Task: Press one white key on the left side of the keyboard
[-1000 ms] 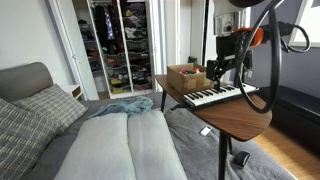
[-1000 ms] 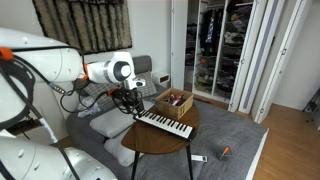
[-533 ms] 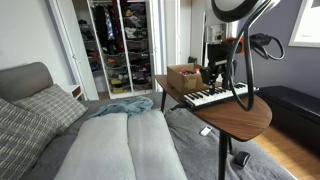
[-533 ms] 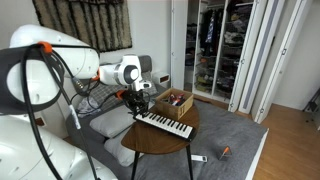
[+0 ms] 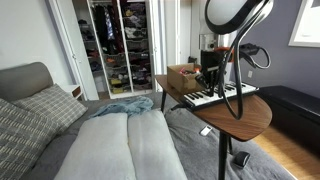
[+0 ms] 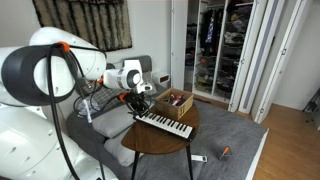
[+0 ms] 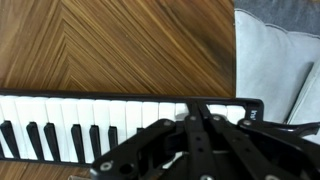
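The keyboard (image 5: 218, 97) (image 6: 166, 124) is a slim dark one lying across a round wooden table. In the wrist view its white keys (image 7: 80, 108) run along the middle, with the black keys below them. My gripper (image 7: 193, 108) is shut, its two fingers pressed together with nothing between them. Its tip points down at the white keys near the keyboard's end that lies by the table's edge. In both exterior views the gripper (image 5: 208, 82) (image 6: 140, 103) hangs over the keyboard's end closest to the arm. Whether the tip touches a key I cannot tell.
A brown cardboard box (image 5: 185, 75) (image 6: 174, 102) stands on the table (image 5: 245, 117) (image 6: 155, 142) just behind the keyboard. A bed with grey pillows (image 5: 45, 110) lies beside the table. An open wardrobe (image 6: 215, 45) stands at the back.
The gripper has closed from wide open to shut. The arm has moved along the keyboard towards the end by the box and come lower over the keys.
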`<state>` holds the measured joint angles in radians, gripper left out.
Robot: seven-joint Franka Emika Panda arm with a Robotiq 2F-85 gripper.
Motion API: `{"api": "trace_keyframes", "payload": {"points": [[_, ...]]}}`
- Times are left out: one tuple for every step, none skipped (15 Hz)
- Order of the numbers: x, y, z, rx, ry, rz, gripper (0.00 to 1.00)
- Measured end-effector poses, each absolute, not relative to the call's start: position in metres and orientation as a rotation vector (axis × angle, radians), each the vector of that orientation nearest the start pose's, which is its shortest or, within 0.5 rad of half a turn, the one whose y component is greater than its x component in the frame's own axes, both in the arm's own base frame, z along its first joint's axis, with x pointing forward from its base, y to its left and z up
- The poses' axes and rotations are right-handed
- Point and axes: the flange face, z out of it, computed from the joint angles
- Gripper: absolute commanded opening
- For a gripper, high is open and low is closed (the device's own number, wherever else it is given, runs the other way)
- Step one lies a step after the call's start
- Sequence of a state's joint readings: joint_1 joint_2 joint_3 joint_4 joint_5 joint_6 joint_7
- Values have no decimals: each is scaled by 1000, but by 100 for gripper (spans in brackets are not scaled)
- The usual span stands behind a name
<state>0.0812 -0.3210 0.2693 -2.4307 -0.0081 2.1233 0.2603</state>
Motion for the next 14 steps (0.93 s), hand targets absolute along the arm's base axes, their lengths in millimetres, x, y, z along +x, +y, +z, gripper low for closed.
{"api": "trace_keyframes", "payload": {"points": [[416, 153, 419, -3224, -137, -54, 0], [418, 153, 416, -3227, -145, -64, 0], [420, 153, 414, -3231, -154, -71, 0], [422, 153, 412, -3235, -162, -76, 0], [423, 152, 410, -3239, -169, -81, 0], [424, 152, 408, -3242, -175, -86, 0], [426, 151, 407, -3244, -178, -90, 0], [427, 150, 406, -3246, -179, -92, 0], [428, 150, 405, -3245, -179, -93, 0], [428, 149, 404, -3245, -177, -91, 0], [428, 149, 403, -3244, -176, -89, 0], [429, 149, 402, -3244, -175, -88, 0], [429, 148, 401, -3243, -174, -85, 0], [430, 148, 400, -3243, -172, -83, 0]]}}
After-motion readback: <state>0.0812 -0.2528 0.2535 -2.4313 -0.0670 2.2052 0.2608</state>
